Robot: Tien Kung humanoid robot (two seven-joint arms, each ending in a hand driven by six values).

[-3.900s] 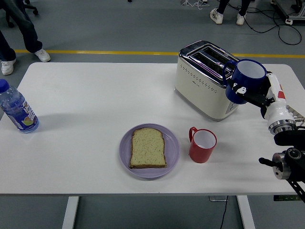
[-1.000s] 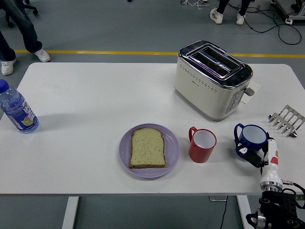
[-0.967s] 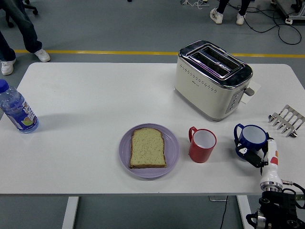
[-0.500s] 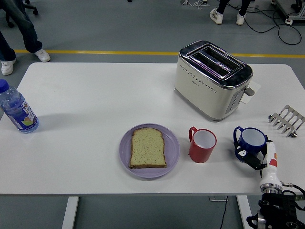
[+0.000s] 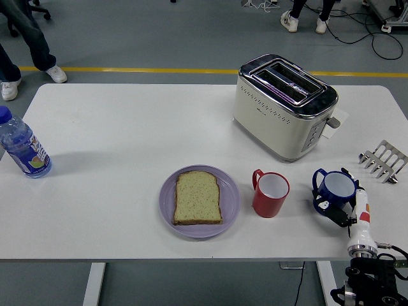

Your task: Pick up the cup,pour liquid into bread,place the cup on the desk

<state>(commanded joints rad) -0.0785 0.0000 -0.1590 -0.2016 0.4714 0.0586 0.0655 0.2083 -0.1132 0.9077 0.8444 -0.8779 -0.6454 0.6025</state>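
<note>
Upright blue cup point(image 5: 336, 189) — mouth up, handle left, right hand point(image 5: 341, 207) gripping it

- The right arm point(image 5: 361, 223) has a white, round forearm with a small red mark on it.
- A silver ring sits at the low end of the white part.
- Below the ring the arm is black, with round joints and thin black cables near the picture's bottom corner.
- The right hand point(image 5: 336, 207) is black, with thin black fingers point(image 5: 317, 191).
- A small white spot shows on the hand.
</note>
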